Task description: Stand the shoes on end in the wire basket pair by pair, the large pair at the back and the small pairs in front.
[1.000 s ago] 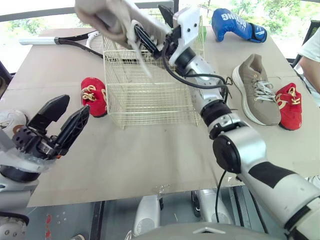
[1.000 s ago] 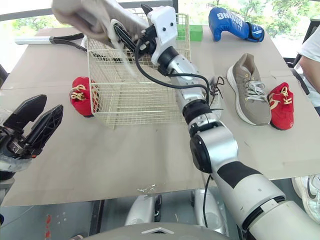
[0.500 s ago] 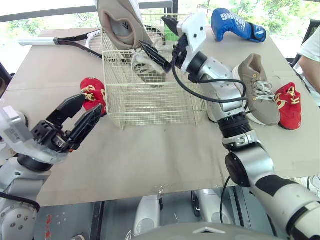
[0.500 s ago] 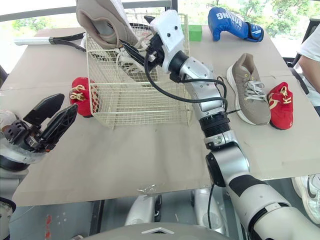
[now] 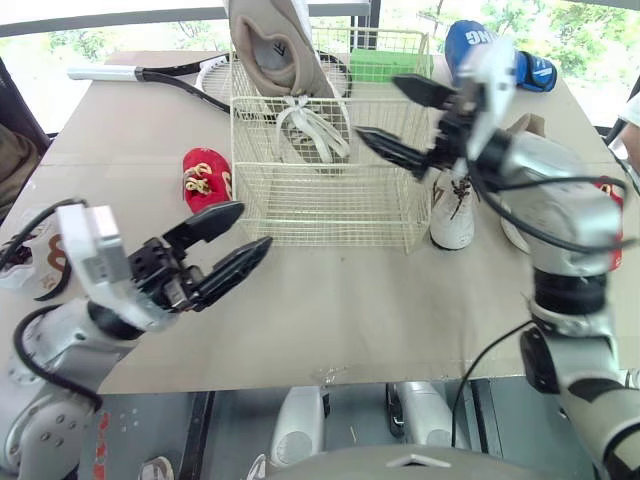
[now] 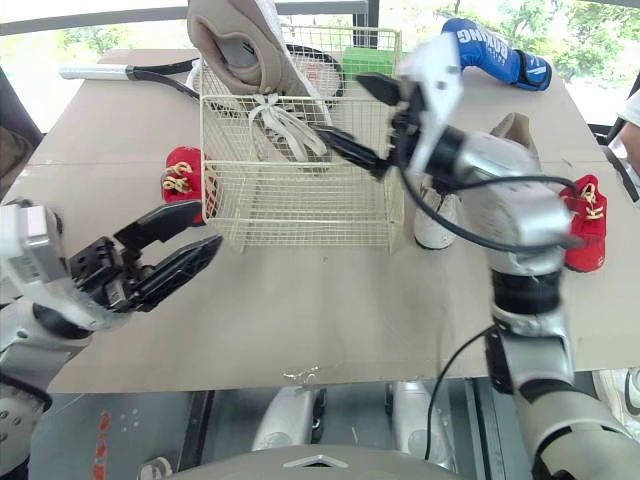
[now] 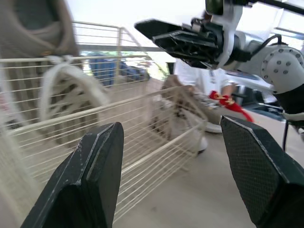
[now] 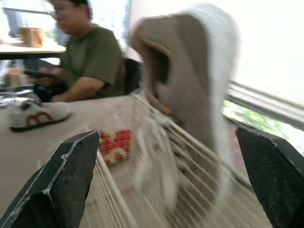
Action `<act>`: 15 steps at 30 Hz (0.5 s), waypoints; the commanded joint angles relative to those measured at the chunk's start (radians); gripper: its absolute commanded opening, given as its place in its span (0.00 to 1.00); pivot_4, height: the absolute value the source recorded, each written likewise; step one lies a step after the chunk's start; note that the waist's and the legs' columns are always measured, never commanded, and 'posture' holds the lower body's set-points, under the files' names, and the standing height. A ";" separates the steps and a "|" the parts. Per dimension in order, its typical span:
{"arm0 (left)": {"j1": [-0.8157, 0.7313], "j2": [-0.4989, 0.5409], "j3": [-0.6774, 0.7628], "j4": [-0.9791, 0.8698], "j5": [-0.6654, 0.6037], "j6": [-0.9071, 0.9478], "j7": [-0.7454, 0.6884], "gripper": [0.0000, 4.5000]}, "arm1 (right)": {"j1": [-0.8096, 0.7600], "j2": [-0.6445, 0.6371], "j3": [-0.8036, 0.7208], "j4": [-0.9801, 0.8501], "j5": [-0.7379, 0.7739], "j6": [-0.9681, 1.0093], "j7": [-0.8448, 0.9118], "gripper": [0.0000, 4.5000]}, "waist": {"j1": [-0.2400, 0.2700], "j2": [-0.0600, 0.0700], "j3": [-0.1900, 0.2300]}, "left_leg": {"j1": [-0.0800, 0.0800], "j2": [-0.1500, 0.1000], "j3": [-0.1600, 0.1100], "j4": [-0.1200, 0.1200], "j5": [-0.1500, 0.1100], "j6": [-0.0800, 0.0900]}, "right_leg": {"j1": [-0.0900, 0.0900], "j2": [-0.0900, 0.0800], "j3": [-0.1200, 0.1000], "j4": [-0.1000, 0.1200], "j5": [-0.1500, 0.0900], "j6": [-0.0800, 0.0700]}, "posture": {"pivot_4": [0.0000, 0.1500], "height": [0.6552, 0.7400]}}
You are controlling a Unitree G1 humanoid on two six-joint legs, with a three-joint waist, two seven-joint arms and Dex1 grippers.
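Observation:
A large taupe sneaker [image 5: 272,48] stands on end at the back left of the wire basket [image 5: 330,205], its laces hanging inside. My right gripper [image 5: 377,107] hovers open and empty over the basket's right half, just right of that sneaker [image 8: 190,71]. The matching taupe sneaker [image 6: 432,222] lies on the table right of the basket, partly hidden by my right arm. One small red shoe [image 5: 204,176] lies left of the basket, another [image 6: 583,225] at the far right. My left gripper [image 5: 254,225] is open, well above the table in front of the basket's left corner.
A racket [image 5: 150,78], a green box [image 5: 385,65] and a blue boxing glove [image 5: 500,48] lie behind the basket. A white and brown small shoe [image 5: 30,268] sits at the table's left edge. A person [image 8: 85,61] sits at another table beyond.
My right gripper has let go of the taupe sneaker, which now stands in the basket, and has drawn back to the right. My left gripper has come closer to the basket.

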 commanded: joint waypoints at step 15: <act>-0.429 0.064 -0.296 0.064 -0.076 0.310 0.159 0.90 | 0.576 -0.342 -0.353 -0.293 -0.050 0.530 -0.315 1.00 | -0.004 -0.001 -0.001 | 0.016 0.000 0.001 -0.001 0.000 0.001 | 0.016 0.002 0.003 -0.003 -0.001 0.000 | 1.00 1.00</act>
